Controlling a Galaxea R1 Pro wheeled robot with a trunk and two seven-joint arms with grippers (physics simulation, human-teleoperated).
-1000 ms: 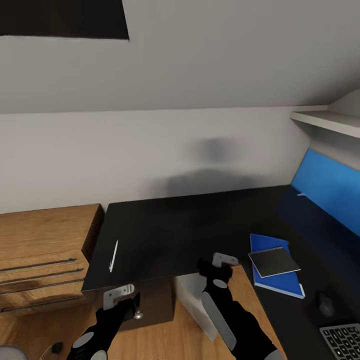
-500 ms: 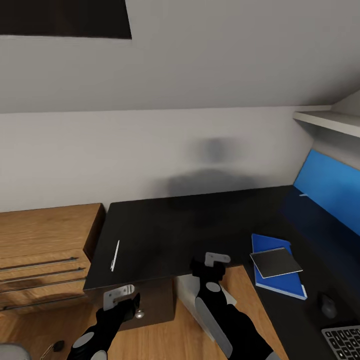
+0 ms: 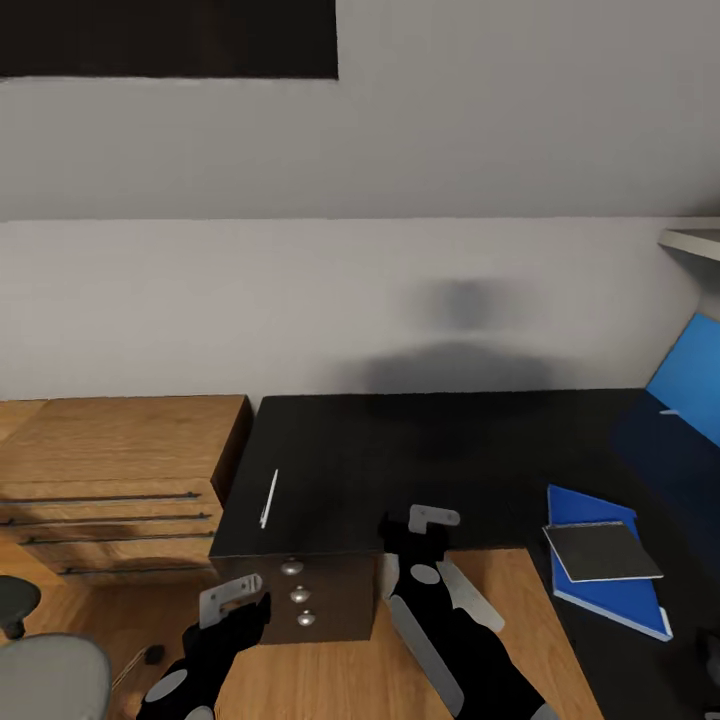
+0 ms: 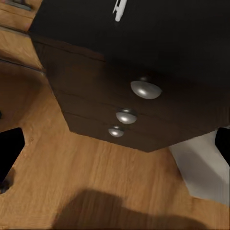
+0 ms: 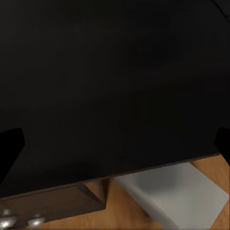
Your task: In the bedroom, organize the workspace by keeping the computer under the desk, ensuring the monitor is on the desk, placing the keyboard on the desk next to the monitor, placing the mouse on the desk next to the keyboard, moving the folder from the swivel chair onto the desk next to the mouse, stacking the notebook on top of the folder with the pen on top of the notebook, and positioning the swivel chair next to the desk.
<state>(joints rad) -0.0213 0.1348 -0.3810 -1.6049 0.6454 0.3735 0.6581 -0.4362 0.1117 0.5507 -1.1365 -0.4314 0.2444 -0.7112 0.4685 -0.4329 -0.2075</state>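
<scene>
Desk (image 3: 420,450) top lies open around the pen (image 3: 268,498).

No legible text, label, brand, number or sign appears on any surface. The black desk (image 3: 420,450), the blue folder (image 3: 610,580) lying on it and the wooden dresser (image 3: 110,470) beside it carry plain, unmarked faces.

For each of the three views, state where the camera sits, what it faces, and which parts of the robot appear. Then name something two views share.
Head view: on the head, looking down over the black desk, pen, left gripper and right gripper.
Left wrist view: near the left gripper, facing the drawer knobs; dark fingertips at the edges.
Right wrist view: facing the desk top; fingertips at the edges.
Shared: both wrist views show the knobs.
</scene>
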